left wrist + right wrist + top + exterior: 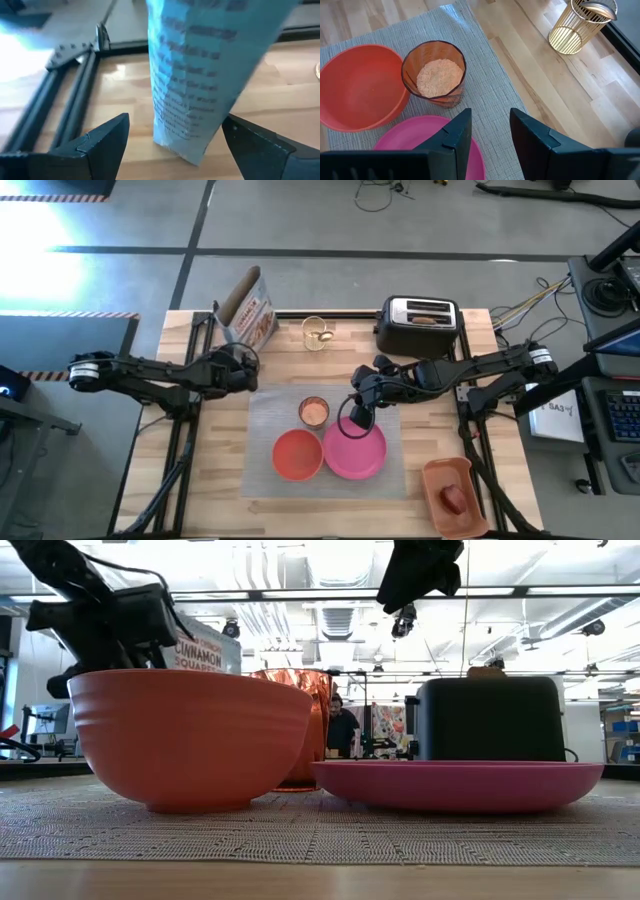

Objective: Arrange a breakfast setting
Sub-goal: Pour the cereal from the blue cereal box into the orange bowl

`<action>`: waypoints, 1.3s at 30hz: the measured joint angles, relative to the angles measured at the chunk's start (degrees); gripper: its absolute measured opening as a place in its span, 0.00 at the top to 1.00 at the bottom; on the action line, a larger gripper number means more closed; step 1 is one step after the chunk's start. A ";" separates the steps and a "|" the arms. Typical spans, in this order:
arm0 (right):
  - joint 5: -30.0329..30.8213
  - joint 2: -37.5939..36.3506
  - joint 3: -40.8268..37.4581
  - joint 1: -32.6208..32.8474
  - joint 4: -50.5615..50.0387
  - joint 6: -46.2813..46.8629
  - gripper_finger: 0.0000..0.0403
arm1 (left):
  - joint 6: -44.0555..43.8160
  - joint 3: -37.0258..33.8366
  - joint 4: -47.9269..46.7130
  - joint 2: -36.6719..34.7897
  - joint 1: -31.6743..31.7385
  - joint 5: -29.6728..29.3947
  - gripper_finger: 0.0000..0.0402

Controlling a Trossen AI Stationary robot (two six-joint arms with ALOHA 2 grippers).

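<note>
Breakfast setting: I see bowl (297,454), plate (355,452), cup (314,412) on the mat (262,420), mid-desk.
Left gripper (243,367): fingers wide, straddling the cereal box (247,310), back-left.
Right gripper (357,418): above plate, fingers parted, empty.

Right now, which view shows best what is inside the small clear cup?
The right wrist view: it looks down into the small clear cup at pale powdery contents. The high view shows the cup small; the low view only its side; the left wrist view misses it.

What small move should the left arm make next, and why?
Probably close the left gripper on the cereal box: its open fingers already straddle the box's edge at the table's back left, while the bowl on the mat looks empty.
</note>
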 joint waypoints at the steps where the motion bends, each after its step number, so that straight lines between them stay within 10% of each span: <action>1: 0.00 0.00 0.00 0.00 0.00 0.02 0.69 | 0.62 -0.18 0.02 0.00 -0.04 -0.96 0.25; 11: 0.00 0.00 0.00 0.00 0.00 0.02 0.69 | 8.93 -4.00 8.60 0.00 0.03 -5.81 0.25; 26: 0.00 0.00 0.00 0.00 0.00 0.02 0.69 | 17.30 -5.31 22.93 0.00 0.01 4.67 0.25; 39: 0.00 0.00 0.00 0.00 0.00 0.00 0.69 | 17.35 -5.48 17.80 0.00 0.01 0.31 0.25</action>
